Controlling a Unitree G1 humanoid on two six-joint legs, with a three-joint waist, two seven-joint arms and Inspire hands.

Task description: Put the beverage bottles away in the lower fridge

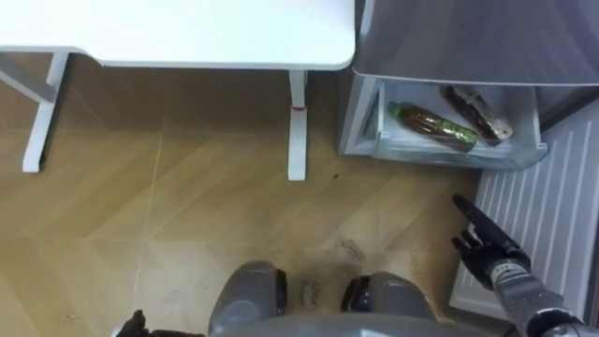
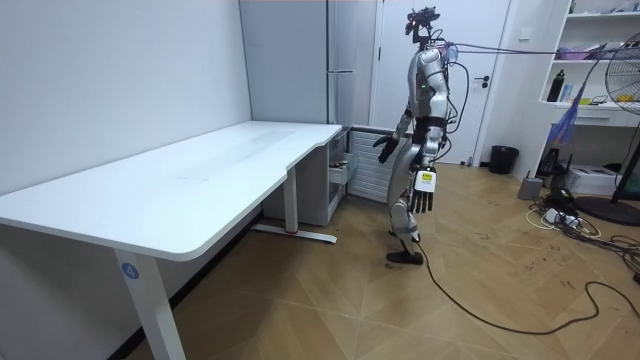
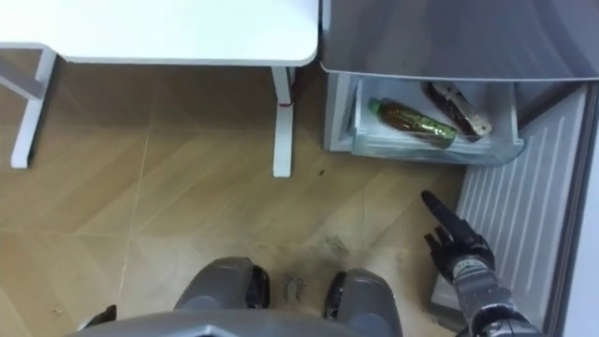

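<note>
Position: the robot stands upright on the wood floor [image 1: 187, 206], facing the fridge [image 1: 468, 37], just past the right end of the white desk [image 1: 187, 28]. In the room view it is at the desk's far end.

Fridge: the lower door [image 1: 538, 206] is swung open to the right, with its ribbed white inner face showing. The lower drawer [image 1: 510, 161] is pulled out toward the robot.

Drinks: two bottles lie on their sides inside the drawer.
- The green-capped bottle [image 1: 432, 125] has dark contents. It lies slantwise on the near side, cap to the left.
- The second bottle [image 1: 479, 112] has a brown and pale label. It lies just beyond and to the right of the first. Whether the two touch cannot be told.

Right robot hand [image 1: 489, 251]: it is raised in front of the open door, near the drawer's right corner and apart from it. The fingers are stretched out straight toward the fridge. It holds nothing and touches nothing.

Left robot hand [image 2: 424, 192]: it hangs low beside the hip on the desk side. The fingers are straight, pointing down, and it is empty.

Desk: nothing is seen on the part of the top that is in view.
</note>
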